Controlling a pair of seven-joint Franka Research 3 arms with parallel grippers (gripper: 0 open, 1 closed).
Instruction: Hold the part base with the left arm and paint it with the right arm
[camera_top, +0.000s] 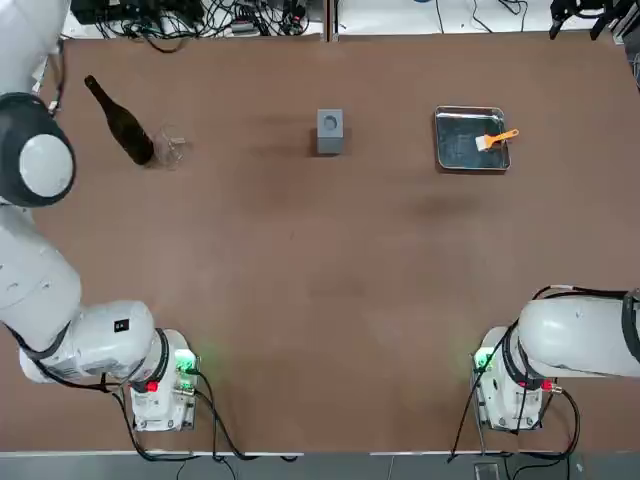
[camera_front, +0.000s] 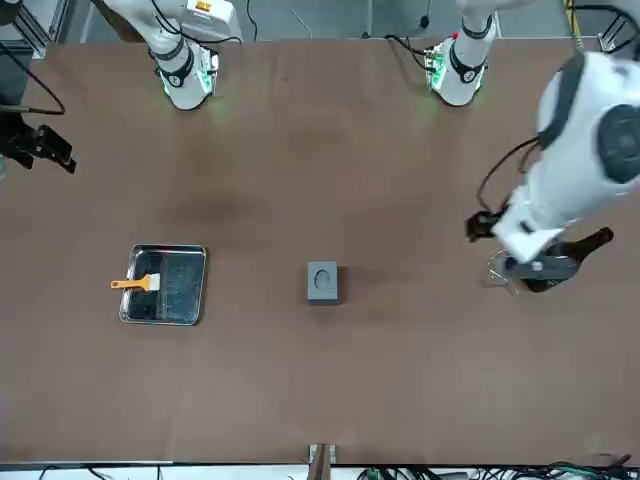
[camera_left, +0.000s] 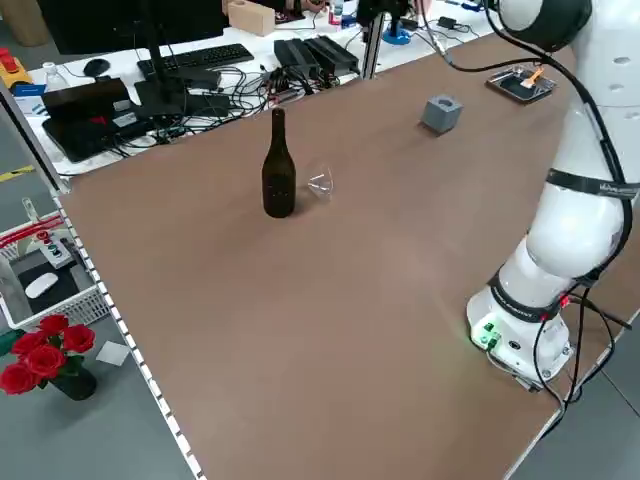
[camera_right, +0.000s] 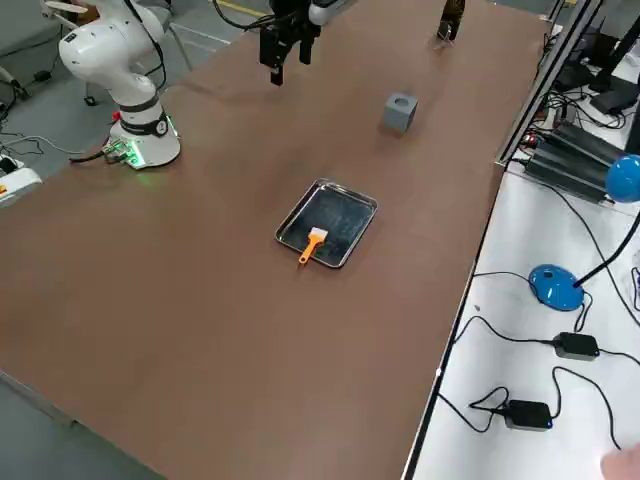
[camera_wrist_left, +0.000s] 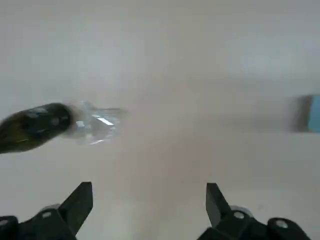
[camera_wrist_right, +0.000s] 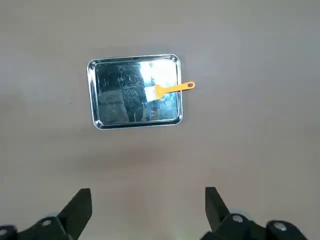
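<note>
Grey part base (camera_top: 329, 131), orange-handled brush (camera_top: 497, 138)

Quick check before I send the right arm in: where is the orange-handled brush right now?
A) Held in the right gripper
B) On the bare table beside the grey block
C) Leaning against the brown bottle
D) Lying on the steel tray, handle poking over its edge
D. The brush lies on the steel tray with its handle past the rim, and the right gripper hangs open and empty above.
</note>
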